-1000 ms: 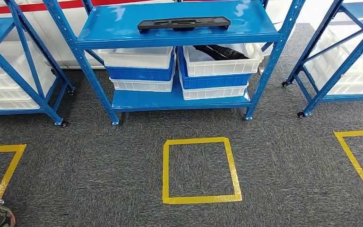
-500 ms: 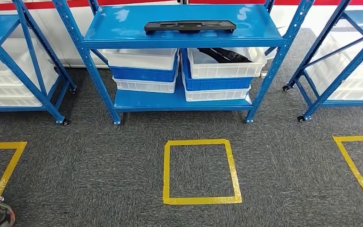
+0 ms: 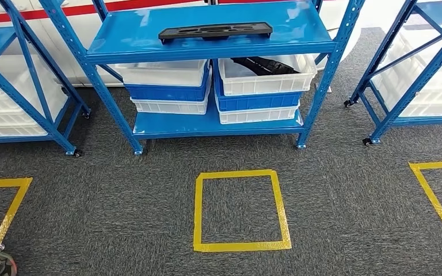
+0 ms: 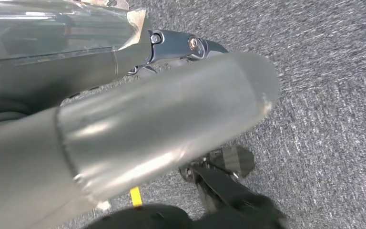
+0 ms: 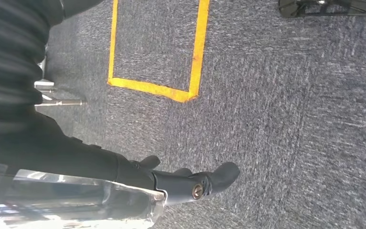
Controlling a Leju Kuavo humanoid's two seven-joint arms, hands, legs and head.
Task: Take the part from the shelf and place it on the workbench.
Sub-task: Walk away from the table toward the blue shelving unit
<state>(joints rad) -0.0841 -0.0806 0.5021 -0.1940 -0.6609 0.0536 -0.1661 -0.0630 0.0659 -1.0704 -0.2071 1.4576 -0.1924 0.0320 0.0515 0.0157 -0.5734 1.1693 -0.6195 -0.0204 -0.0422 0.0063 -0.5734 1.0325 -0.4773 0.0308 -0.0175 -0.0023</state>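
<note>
Your black part (image 3: 215, 31) lies crosswise on the shelf (image 3: 121, 43) top, ahead; both hands hang low, left hand (image 4: 162, 119) unreadable, right hand (image 5: 190, 183) loosely spread, empty.

grey carpet (image 3: 345, 190), yellow tape squares (image 3: 239, 210)

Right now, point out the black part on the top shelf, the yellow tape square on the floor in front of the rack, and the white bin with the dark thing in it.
black part (image 3: 215, 31), head view, middle of its top face.
yellow tape square (image 3: 242, 246), head view, near strip of tape.
white bin (image 3: 265, 82), head view, front wall.
</note>
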